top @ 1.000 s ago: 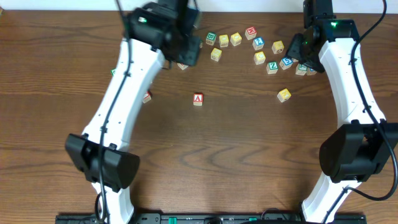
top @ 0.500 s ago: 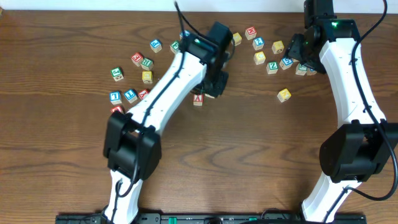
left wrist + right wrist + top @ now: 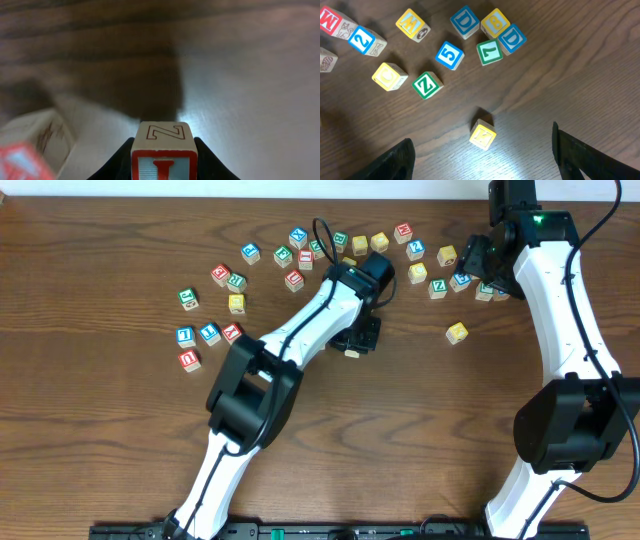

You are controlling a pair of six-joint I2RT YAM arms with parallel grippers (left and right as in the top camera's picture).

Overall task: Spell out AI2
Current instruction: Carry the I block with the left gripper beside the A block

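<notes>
The brown wooden table (image 3: 120,440) fills the overhead view. The left arm (image 3: 300,340) reaches across it from the near edge to mid-table, and the right arm (image 3: 560,310) runs up the right side.

The left gripper (image 3: 163,159) is clamped on the I block (image 3: 162,169), 1 dark finger on each side. The red I faces the wrist camera and an outlined Z shows on the top face. Whether the block rests on the wood or hangs just above it I cannot tell.

Seen from above, the right gripper (image 3: 482,145) is well to the right of the I block and nearer the far edge. Its fingers are spread wide and hold nothing.

The 2 block (image 3: 415,249) lies on the table to the right of the I block and toward the far edge, well apart from it (the blue 2 reads clearly in the right wrist view (image 3: 361,40)).

A lone yellow block (image 3: 456,332) sits to the right of the I block, well apart. In the right wrist view it shows between the open fingers, untouched.

Just left of the I block in the left wrist view stands a blurred block (image 3: 30,145) with red on its face; its letter cannot be read.
</notes>
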